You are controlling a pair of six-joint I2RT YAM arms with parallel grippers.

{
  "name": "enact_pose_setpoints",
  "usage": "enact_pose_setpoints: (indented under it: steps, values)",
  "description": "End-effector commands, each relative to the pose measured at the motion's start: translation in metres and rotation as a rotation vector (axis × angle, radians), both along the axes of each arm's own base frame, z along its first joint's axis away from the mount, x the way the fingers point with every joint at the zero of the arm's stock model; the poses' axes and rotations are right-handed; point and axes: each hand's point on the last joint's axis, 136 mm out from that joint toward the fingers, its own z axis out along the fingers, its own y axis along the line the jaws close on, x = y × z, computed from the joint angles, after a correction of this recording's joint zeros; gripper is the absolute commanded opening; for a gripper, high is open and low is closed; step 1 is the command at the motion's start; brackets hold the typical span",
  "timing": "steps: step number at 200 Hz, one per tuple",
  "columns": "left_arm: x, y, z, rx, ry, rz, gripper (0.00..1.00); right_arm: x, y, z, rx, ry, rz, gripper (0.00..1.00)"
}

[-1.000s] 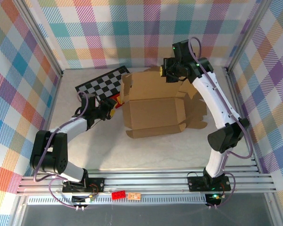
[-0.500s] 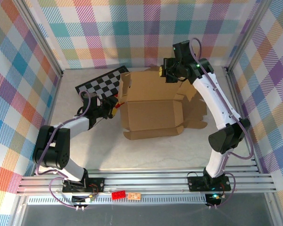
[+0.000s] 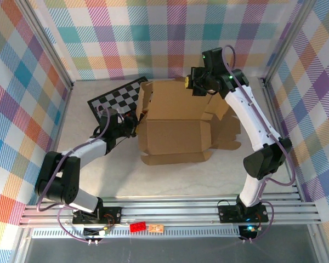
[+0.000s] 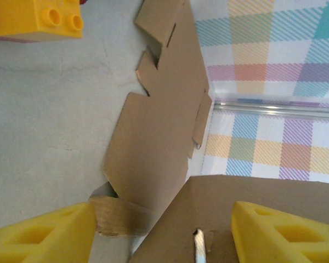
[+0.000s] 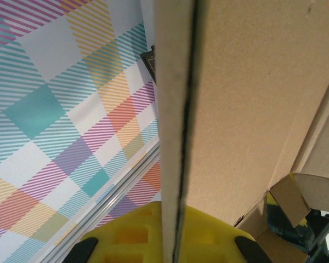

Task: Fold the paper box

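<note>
**Paper box half-raised, one tool clamped and one open**

A small red brick (image 3: 137,226) lay on the metal rail (image 3: 170,211) at the near edge. Beyond it, the left arm reached across the pale surface (image 3: 170,178), and the left tool (image 3: 130,125) sat just beside the left end of the paper box (image 3: 175,134). In the left wrist view its yellow fingers (image 4: 41,233) stood wide apart. They were open and clamped nothing, with a brown side panel of the box rising between them and a small folded tab touching the left-hand one. A yellow brick (image 4: 38,19) rested on the surface at the upper left of that view, apart from the cardboard.

The box sat near the middle of the surface, not fully folded. Its floor lay flat, a front flap spread toward the arms, the left panel tilted up and the rear panel stood. Loose flaps lay flat to its right.

The right arm arched in from the right, and the right tool (image 3: 193,83) was at the top edge of the rear panel — closed tight on it. The right wrist view showed the cardboard edge running straight down into the yellow pad (image 5: 131,233).

Farther back on the left lay a black-and-white checkered board (image 3: 118,97), one corner hidden behind the box. The plaid wall (image 3: 153,38) stood behind everything.
</note>
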Motion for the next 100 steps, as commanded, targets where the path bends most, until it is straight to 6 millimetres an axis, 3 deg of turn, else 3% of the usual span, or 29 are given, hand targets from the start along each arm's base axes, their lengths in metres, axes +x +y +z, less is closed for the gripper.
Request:
enact_pose_setpoints:
  steps: [1, 32, 60, 100]
  values:
    - [-0.007, -0.001, 0.012, 0.059, -0.055, 0.0, 0.68, 0.0, 0.001, 0.011, 0.053, -0.02, -0.004, 0.0]
    - [-0.016, -0.013, 0.002, 0.131, -0.045, -0.043, 0.69, 0.001, 0.004, 0.008, 0.07, -0.015, 0.002, 0.0]
    - [-0.021, -0.013, -0.011, 0.2, -0.032, -0.038, 0.69, 0.001, 0.005, 0.01, 0.069, -0.025, 0.008, 0.0]
    - [-0.037, 0.013, -0.028, 0.381, 0.055, -0.011, 0.76, -0.002, 0.009, 0.001, 0.029, -0.048, 0.042, 0.0]
